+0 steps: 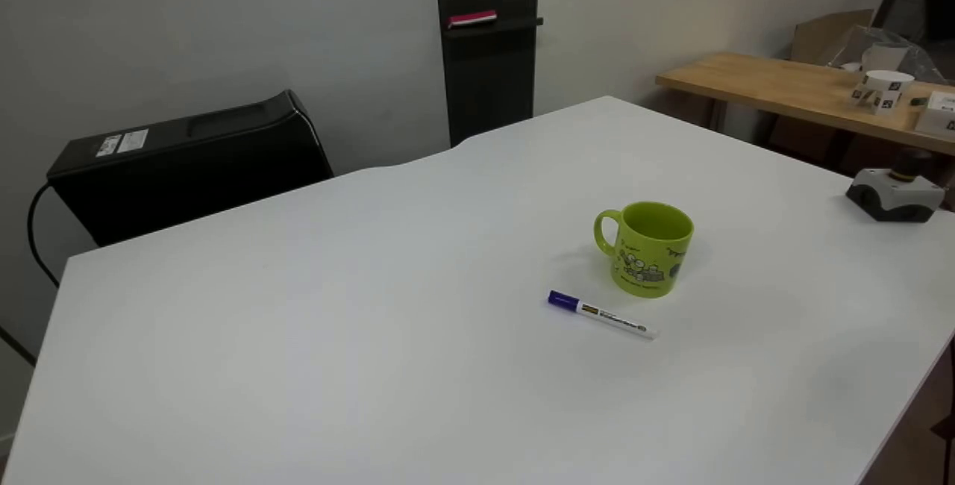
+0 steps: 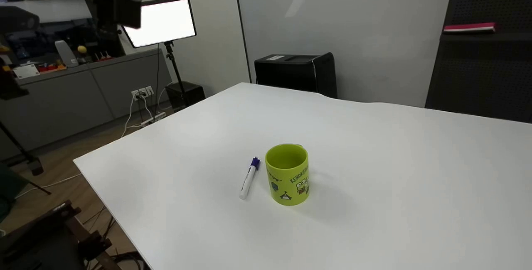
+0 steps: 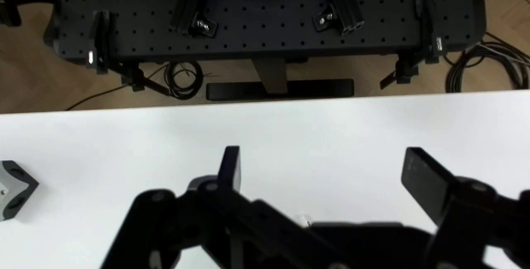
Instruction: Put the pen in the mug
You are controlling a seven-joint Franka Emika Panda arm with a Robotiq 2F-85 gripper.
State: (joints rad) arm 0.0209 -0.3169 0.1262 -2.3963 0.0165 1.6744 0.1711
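The lime-green mug [image 1: 646,257] stands upright on the white table, and it also shows in an exterior view [image 2: 288,180]. Its mouth is up and its handle points to one side. The white pen with a dark blue cap [image 1: 606,315] lies flat beside the mug, apart from it; it also shows in an exterior view [image 2: 249,178]. My gripper [image 3: 322,163] is wide open and empty, high above the table. In the wrist view a small pale tip, perhaps the pen's end, peeks past the gripper body. The mug is out of view there.
The white table [image 1: 336,321] carries a grey and black button box [image 1: 895,194], also in the wrist view [image 3: 14,190]. A black perforated base plate [image 3: 265,37] stands off the table's edge. A black case [image 1: 201,164] is behind the table. A light panel [image 2: 162,23] stands beyond it.
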